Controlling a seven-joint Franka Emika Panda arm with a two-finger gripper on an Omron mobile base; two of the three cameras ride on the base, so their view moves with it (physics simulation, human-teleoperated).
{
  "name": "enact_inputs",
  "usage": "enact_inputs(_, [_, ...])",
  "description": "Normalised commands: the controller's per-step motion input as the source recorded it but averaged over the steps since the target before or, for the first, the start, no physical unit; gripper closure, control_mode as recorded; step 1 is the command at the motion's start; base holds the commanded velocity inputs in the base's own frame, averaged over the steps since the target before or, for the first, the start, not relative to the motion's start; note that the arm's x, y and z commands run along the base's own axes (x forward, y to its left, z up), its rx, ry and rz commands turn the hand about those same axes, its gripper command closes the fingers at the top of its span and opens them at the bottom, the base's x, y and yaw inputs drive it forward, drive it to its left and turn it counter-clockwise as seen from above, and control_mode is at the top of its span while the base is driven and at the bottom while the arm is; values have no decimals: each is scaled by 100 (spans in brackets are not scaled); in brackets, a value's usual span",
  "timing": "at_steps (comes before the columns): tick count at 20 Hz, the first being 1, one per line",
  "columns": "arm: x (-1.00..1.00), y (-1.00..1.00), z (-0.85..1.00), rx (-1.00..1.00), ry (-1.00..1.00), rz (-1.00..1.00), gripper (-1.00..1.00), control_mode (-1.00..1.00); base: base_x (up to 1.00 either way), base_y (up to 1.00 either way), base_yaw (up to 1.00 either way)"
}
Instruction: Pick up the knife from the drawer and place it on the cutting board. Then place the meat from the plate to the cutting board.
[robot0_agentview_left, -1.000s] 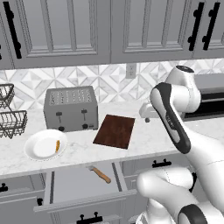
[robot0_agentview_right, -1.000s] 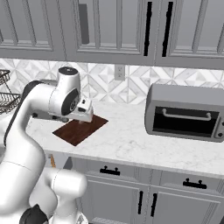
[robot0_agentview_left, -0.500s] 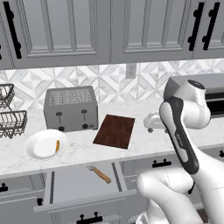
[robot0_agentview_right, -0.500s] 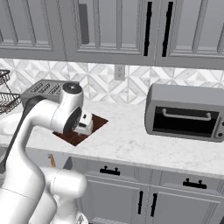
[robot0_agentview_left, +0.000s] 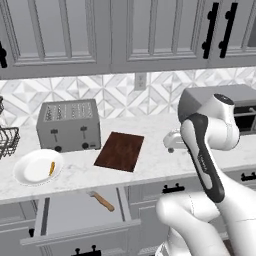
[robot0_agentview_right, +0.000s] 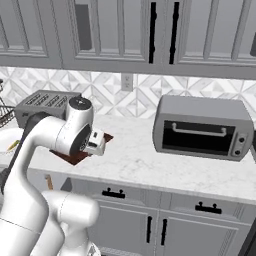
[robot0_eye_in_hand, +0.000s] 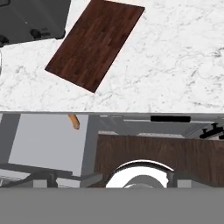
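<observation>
While the gripper (robot0_agentview_left: 170, 142) is hanging with fingers spread wide and empty over the counter right of the cutting board (robot0_agentview_left: 120, 151), the knife (robot0_agentview_left: 102, 200) is lying in the open drawer (robot0_agentview_left: 75, 215), below and leftward; its handle is pointing front-right, blade toward the counter.

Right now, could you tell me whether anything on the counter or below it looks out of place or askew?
Nothing is spilled or damaged. The drawer stands open with the knife lying slantwise inside it, and the cutting board sits at an angle to the counter edge. The meat lies on the plate beside the toaster.
</observation>
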Motion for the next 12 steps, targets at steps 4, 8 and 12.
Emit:
enact_inputs(4, [0,0,0,0,0,0,-100,100,0,-54,-1])
enact_inputs(8, [0,21,0,0,1,0,-100,-100,0,13,0])
enact_inputs(12, [-1,97,0,-1,5,0,-100,-100,0,0,0])
